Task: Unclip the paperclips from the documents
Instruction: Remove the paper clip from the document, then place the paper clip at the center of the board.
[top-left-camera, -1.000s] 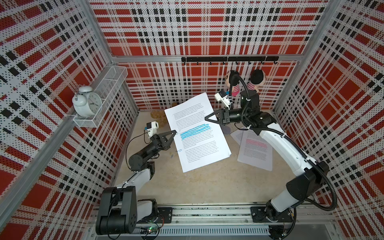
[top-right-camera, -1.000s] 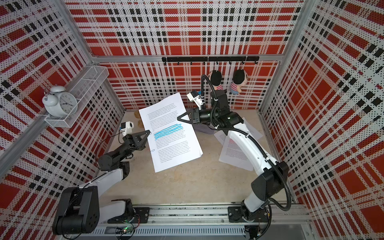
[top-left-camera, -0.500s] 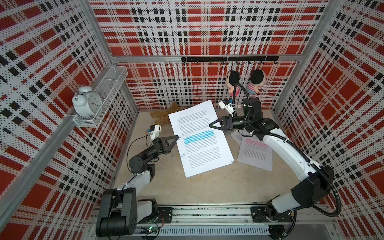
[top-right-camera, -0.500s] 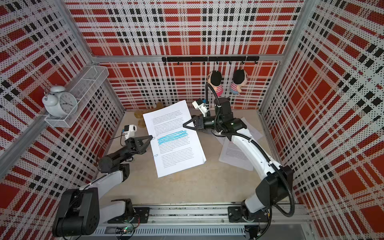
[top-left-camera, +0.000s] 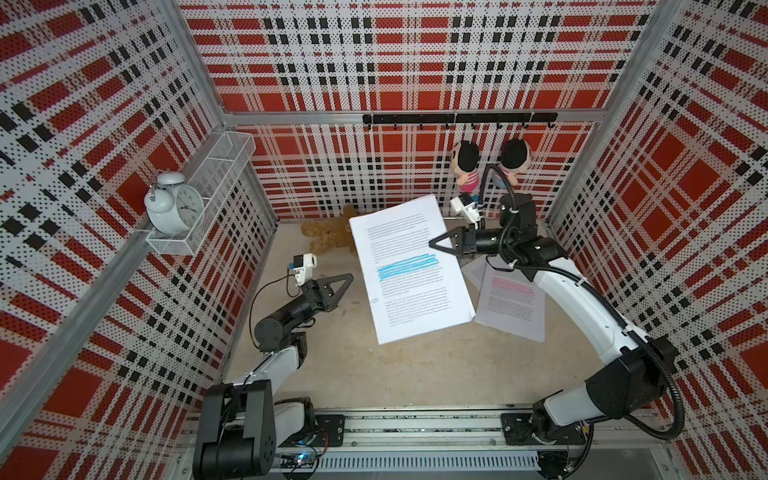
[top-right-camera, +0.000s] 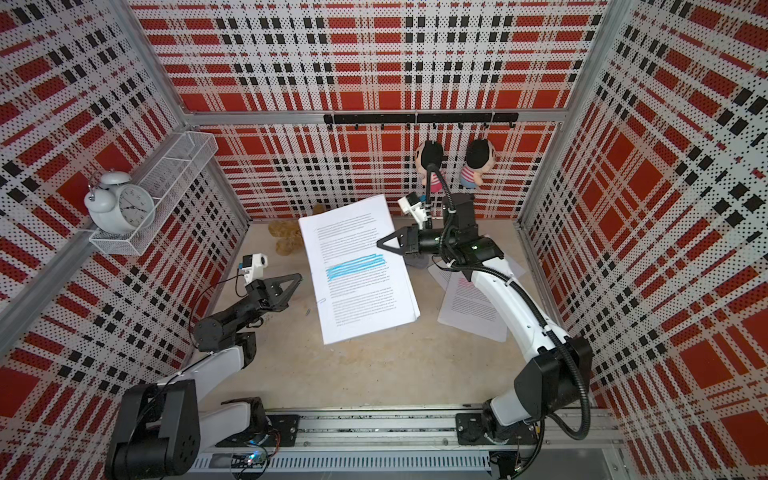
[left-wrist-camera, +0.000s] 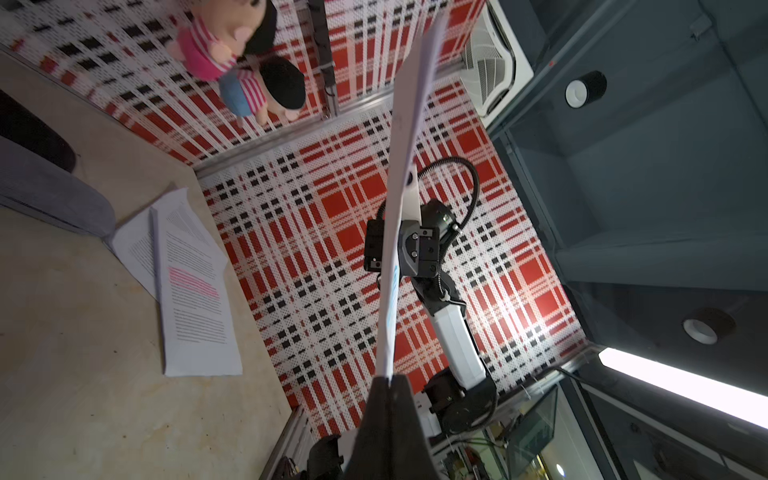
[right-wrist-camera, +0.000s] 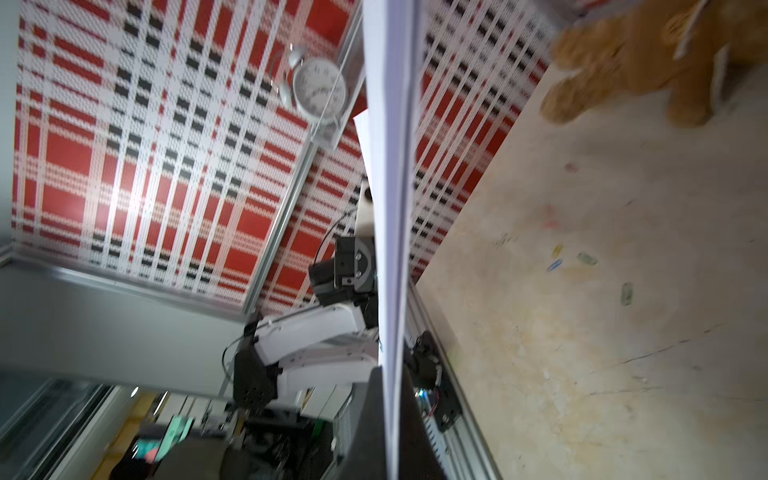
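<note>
Inside a cell of red, black and white plaid walls (top-left-camera: 374, 62), a bare beige tabletop (top-left-camera: 395, 374) carries both arms. A black hook rail (top-left-camera: 457, 118) on the back wall holds two plush dolls (top-left-camera: 467, 166), and a brown teddy bear (top-left-camera: 328, 237) lies at the wall's foot.

The right gripper (top-left-camera: 431, 246) is clamped on the right edge of the blue-banded document (top-left-camera: 411, 291), holding it tilted above the table; its wrist view shows the stack edge-on running into the closed jaws. The left gripper (top-left-camera: 351, 276) is closed, with its tip just beside the opposite edge. Both top views show a narrow gap there, and whether it pinches anything cannot be told. One paperclip (top-left-camera: 374, 300) sits on that edge, a little nearer the arms' bases than the left tip. Loose paperclips (right-wrist-camera: 587, 259) lie on the table below, near the left gripper.

The pink-banded document (top-left-camera: 511, 307) lies flat under the right arm, overlapping another set of pages (top-left-camera: 478, 270), with a grey case (left-wrist-camera: 50, 191) beside them.

A white wire basket (top-left-camera: 224, 166) hangs on the wall on the left gripper's side, well apart from it. A white alarm clock (top-left-camera: 176, 203) stands in its near end.
</note>
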